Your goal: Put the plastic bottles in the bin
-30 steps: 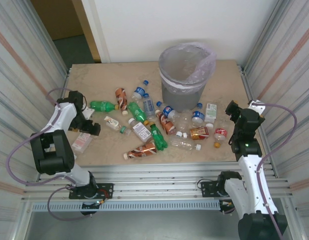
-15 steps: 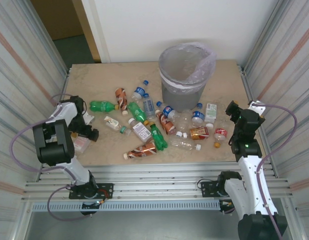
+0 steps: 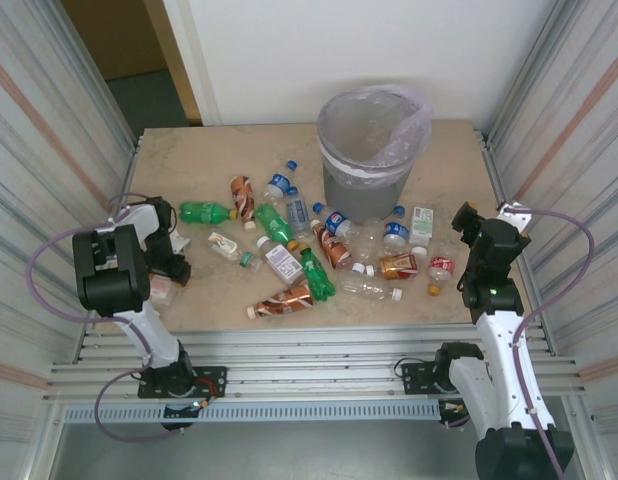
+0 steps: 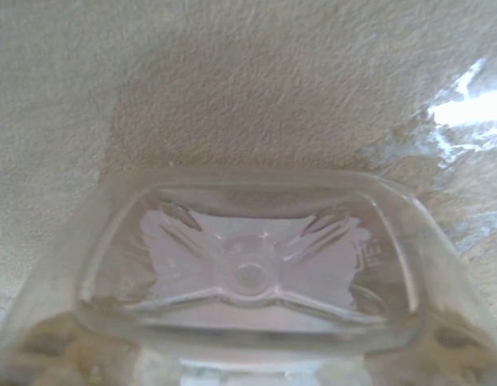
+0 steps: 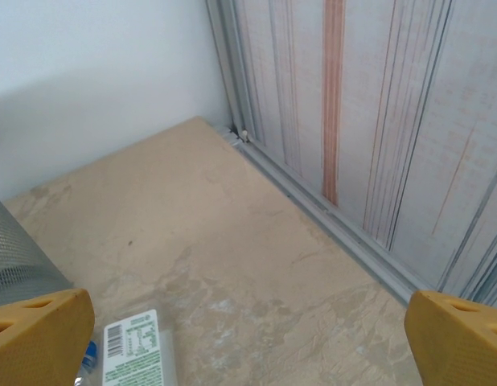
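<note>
Bottles (image 3: 282, 262) lie scattered on their sides across the middle of the table (image 3: 219, 160), most of them in a loose spread in front of the bin (image 3: 364, 198), which stands upright near the far edge with its clear liner folded over the rim. A green bottle (image 3: 204, 212) lies towards the left of the spread, an orange-brown labelled bottle (image 3: 286, 299) lies nearest the front edge, and a white-and-green labelled bottle (image 3: 421, 225) lies just right of the bin's foot. Off to the left, apart from the rest, a clear bottle (image 3: 161, 289) lies close to the table's left edge, with the left jaws lowered right onto it. In the left wrist view the moulded base of that clear bottle (image 4: 248, 273) sits very close to the lens, but the fingers are out of frame, so I cannot tell whether they grip it. The right jaws hang above the table's right side, spread wide with nothing between them. To their left are the white-and-green labelled bottle (image 5: 140, 350) and the bin's grey wall (image 5: 15, 257).
</note>
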